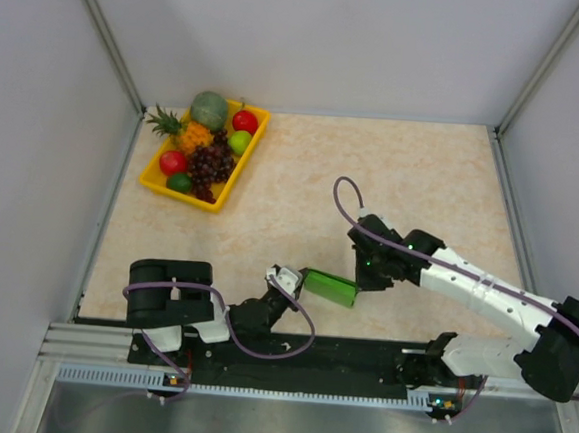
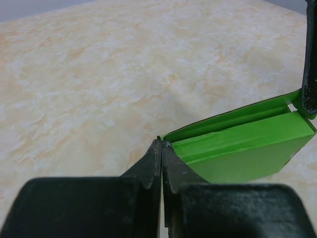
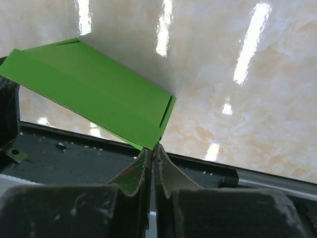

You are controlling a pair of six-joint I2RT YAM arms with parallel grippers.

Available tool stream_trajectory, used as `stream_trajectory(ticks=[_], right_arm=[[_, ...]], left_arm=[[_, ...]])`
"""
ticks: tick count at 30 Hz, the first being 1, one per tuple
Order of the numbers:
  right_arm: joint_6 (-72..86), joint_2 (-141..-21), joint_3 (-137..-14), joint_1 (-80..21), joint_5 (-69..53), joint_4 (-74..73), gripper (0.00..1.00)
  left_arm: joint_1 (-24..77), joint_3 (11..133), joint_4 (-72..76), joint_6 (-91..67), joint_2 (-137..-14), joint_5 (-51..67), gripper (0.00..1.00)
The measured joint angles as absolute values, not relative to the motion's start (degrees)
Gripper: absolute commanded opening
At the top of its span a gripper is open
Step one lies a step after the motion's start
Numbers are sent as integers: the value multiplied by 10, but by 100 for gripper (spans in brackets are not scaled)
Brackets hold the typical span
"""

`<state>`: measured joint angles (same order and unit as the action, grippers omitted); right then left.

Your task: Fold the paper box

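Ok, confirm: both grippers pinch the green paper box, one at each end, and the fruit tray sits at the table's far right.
Wrong side: the top view shows the fruit tray at the far left. The left gripper and right gripper pinch the paper box at opposite ends.

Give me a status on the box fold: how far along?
Done: the paper box is already folded into a rectangular box shape, side walls raised. In hand: the left gripper and right gripper are each shut on an opposite corner, holding it by the near edge of the table. Left: probably closing the gap visible at the right gripper's end, then setting it down.
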<state>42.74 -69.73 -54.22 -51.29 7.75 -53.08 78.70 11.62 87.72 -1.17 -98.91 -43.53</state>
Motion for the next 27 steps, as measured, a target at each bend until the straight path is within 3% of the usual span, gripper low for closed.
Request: stream_trajectory(ticks=[13, 27], right_arm=[[480, -670, -498, -470, -13, -502, 0], [549, -591, -423, -505, 68, -422, 0]], left_arm=[[792, 116, 877, -5, -989, -438, 0], [796, 116, 881, -4, -993, -449, 0]])
